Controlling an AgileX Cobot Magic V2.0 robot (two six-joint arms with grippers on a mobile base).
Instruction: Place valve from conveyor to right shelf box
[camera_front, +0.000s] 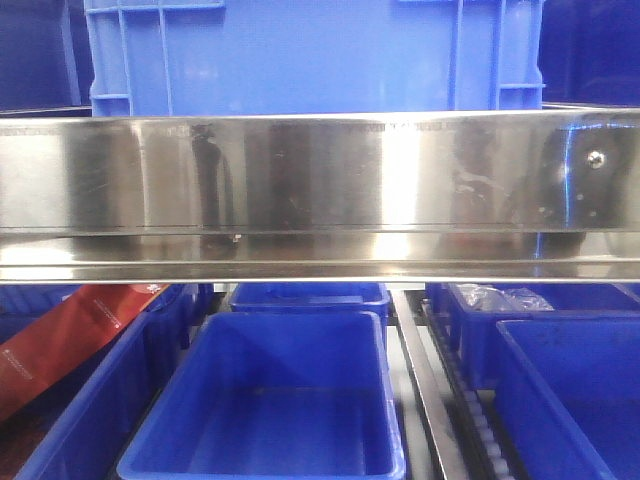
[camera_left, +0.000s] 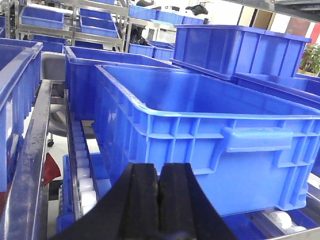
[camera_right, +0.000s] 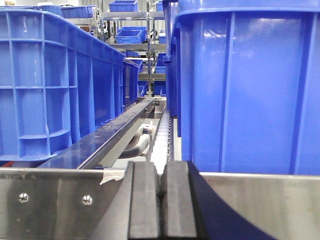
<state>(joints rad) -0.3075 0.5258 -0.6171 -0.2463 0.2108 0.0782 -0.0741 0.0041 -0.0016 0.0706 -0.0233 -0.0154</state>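
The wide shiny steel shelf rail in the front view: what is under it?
Under the shiny steel shelf rail stand open blue plastic bins; the middle bin looks empty. A red packet lies at left. The rail leaves the middle and right bins' far ends in view.

No text, number or brand can be read in any view. Faint pale print is seen on a red packet (camera_front: 70, 335) in the front view, but it is too blurred to be made out.

We see a shiny steel shelf rail (camera_front: 320, 190), rows of blue bins (camera_left: 210, 130), roller tracks (camera_left: 82, 165), steel racks (camera_right: 130, 30) behind, bright light.
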